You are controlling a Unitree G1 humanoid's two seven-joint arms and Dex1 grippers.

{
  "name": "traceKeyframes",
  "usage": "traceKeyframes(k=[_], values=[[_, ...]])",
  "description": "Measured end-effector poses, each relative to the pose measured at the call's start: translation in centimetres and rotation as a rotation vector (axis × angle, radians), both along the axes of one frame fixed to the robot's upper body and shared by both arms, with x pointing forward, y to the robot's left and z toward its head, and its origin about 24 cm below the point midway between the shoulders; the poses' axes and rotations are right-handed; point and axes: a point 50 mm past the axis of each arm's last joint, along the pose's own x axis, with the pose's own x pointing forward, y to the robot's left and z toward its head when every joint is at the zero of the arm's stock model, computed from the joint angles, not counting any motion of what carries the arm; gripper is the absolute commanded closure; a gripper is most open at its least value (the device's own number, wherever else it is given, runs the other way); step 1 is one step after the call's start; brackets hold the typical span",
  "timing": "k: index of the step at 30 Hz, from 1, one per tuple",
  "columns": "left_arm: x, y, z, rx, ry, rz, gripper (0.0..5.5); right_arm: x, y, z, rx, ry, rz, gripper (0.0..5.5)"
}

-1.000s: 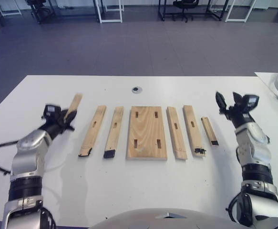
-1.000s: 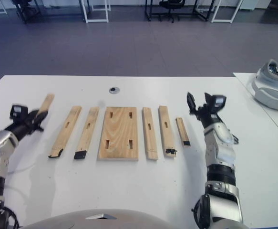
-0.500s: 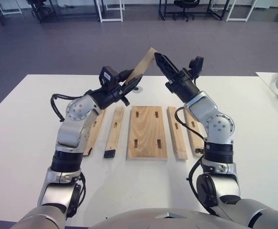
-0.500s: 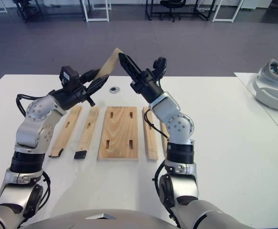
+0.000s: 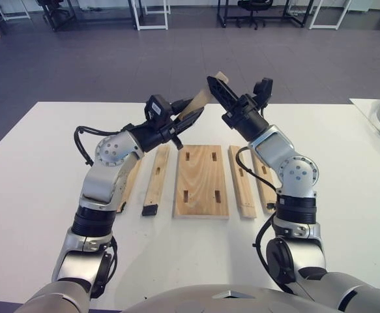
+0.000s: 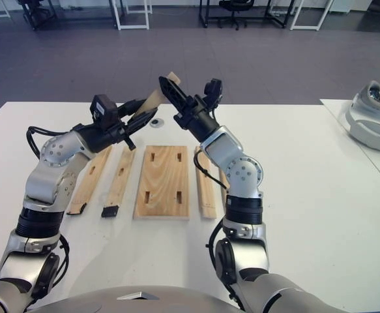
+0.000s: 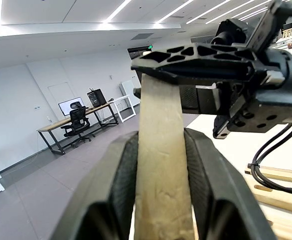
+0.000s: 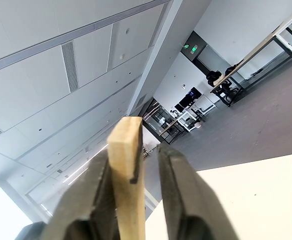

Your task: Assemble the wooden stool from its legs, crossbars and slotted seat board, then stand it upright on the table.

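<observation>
Two arms share the short pale wooden crossbar (image 5: 201, 98): the left gripper (image 5: 191, 114) has its jaws pinching it, while the right gripper (image 5: 215, 80) has its jaws spread astride the tip. This is likely a handover, so the right should clamp next.

Left fingers (image 5: 193, 116) and right fingers (image 5: 217, 88) raised, adjacent
</observation>
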Motion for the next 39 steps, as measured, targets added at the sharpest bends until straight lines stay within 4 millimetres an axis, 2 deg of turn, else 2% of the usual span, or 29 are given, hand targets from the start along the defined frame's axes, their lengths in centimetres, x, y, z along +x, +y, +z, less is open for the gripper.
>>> traceKeyframes(k=[2, 3, 5, 7, 8, 10, 12, 16, 30, 36, 39], values=[[0.0, 0.0, 0.0, 0.003, -0.001, 0.002, 4.21, 0.0, 0.0, 0.0, 0.004, 0.004, 0.004, 5.01], [0.0, 0.0, 0.0, 0.006, 0.003, 0.001, 3.84, 0.0, 0.1, 0.0, 0.002, 0.009, 0.001, 5.01], [-0.1, -0.2, -0.3, 0.013, 0.017, -0.015, 3.43, 0.2, -0.2, -0.5, -0.056, 0.008, -0.049, 5.10], [-0.4, -0.7, -1.0, 0.030, 0.050, -0.040, 3.08, 0.1, -2.2, -3.0, -0.130, 0.051, -0.223, 5.10], [-0.4, -0.5, -1.3, 0.032, 0.065, -0.031, 2.90, -0.4, -4.1, -4.8, -0.176, 0.090, -0.329, 5.10], [-0.2, 0.7, -1.9, 0.022, 0.091, 0.037, 2.56, -2.7, -8.1, -8.3, -0.264, 0.174, -0.527, 5.10], [-0.2, 1.5, -2.4, 0.018, 0.101, 0.090, 2.35, -4.2, -9.2, -9.7, -0.304, 0.210, -0.585, 5.10], [0.0, 2.5, -2.8, 0.017, 0.101, 0.175, 2.35, -4.4, -9.5, -10.0, -0.327, 0.211, -0.646, 5.10], [0.1, 3.2, -2.6, 0.018, 0.090, 0.200, 2.35, -5.0, -9.3, -12.0, -0.410, 0.283, -0.676, 5.10], [0.1, 3.4, -2.5, 0.021, 0.088, 0.205, 2.35, -4.4, -9.0, -12.0, -0.491, 0.239, -0.687, 5.10], [0.1, 3.5, -2.5, 0.021, 0.086, 0.210, 2.35, -4.3, -8.7, -11.8, -0.597, 0.157, -0.678, 5.10]])
